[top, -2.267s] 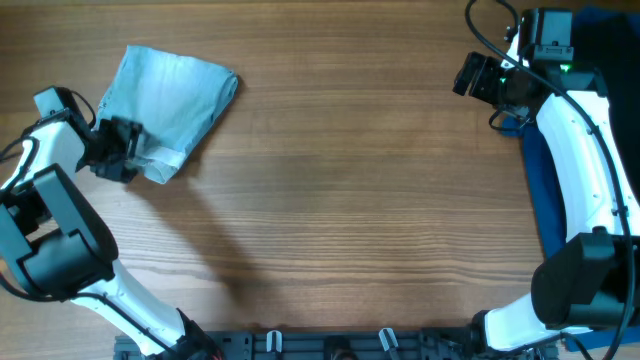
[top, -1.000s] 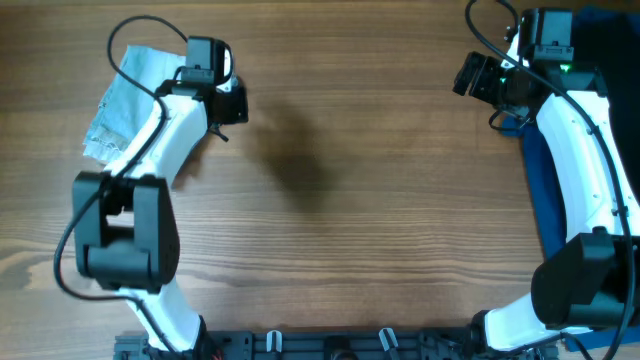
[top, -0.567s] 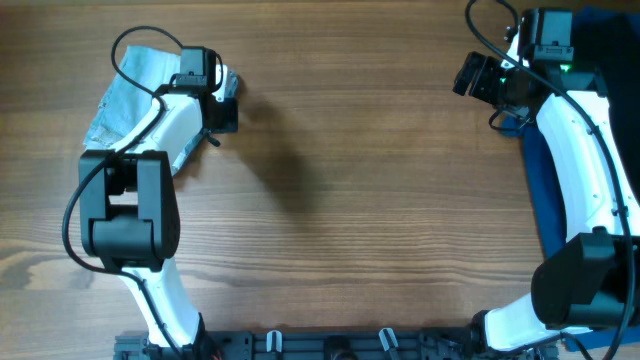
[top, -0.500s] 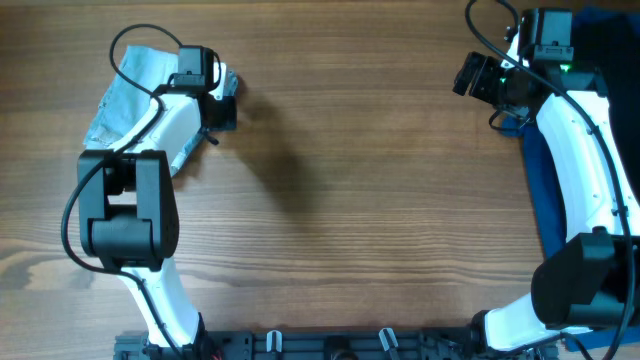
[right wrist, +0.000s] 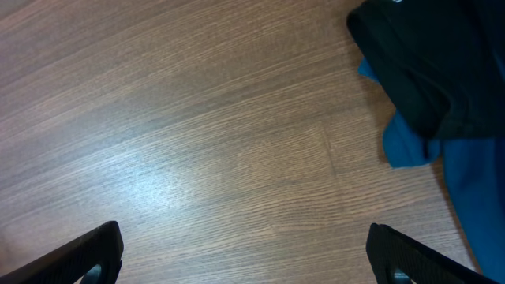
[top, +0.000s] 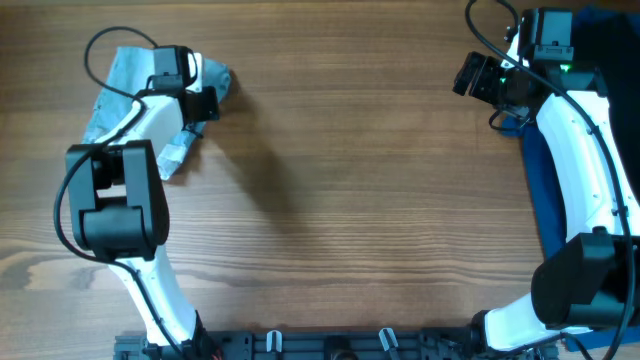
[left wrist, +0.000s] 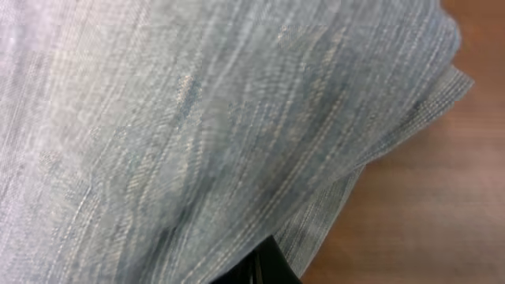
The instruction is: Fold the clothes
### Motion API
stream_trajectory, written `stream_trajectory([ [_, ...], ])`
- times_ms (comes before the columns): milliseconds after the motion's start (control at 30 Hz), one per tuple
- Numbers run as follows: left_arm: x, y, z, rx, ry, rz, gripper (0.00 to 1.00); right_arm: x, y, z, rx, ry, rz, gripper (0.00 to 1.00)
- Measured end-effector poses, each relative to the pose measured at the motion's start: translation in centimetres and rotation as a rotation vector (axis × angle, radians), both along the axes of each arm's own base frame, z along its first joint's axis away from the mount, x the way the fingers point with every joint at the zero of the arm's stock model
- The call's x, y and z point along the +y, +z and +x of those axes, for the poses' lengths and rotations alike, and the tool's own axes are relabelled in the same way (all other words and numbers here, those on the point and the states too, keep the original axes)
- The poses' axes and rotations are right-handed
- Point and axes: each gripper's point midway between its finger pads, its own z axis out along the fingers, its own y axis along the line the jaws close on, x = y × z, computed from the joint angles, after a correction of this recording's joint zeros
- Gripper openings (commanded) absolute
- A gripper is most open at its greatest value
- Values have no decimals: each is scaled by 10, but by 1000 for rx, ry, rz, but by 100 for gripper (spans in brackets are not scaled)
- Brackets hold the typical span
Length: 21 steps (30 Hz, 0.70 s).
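Where bunched at far-left corner of counter [top: 350,190]: denim shorts [top: 122,78], partly under left arm, folded edges stepping onto wood toward centre. Left fingers [top: 200,103] closed, low over cloth (pinching it or not, cannot tell). Right fingers [top: 470,76] spread wide, holding nothing, near dark blue garment [right wrist: 481,213] along right edge. Broad stretch of wood between arms.

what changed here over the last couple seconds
The left gripper, shut, swung from the lower-left corner of the shorts up and across to their right edge, then eased slightly left. The shorts shifted slightly left but kept much the same shape under the arm. The right gripper stayed open and still near the dark blue garment.
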Motion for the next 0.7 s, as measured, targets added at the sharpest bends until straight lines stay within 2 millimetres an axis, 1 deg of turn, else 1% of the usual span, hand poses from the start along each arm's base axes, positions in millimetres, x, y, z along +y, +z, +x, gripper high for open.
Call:
stream_trajectory([
  [67,14,3,5,-28,84,-37,4,0,0,0,0,0,0,99],
  [100,26,4,6,-39,138,-56,4,0,0,0,0,0,0,100],
  [167,43,6,7,-59,204,-77,4,0,0,0,0,0,0,99],
  [267,57,9,9,-81,258,-93,4,0,0,0,0,0,0,99],
  [333,56,11,12,-94,256,-117,4,0,0,0,0,0,0,99],
  [467,38,14,16,-99,205,-205,4,0,0,0,0,0,0,100],
  [533,32,19,18,-107,192,-247,4,0,0,0,0,0,0,100],
  [600,27,31,17,-117,196,-281,4,0,0,0,0,0,0,100],
  [633,26,41,16,-125,201,-294,4,0,0,0,0,0,0,99],
  [700,25,78,13,-169,220,-321,4,0,0,0,0,0,0,99],
])
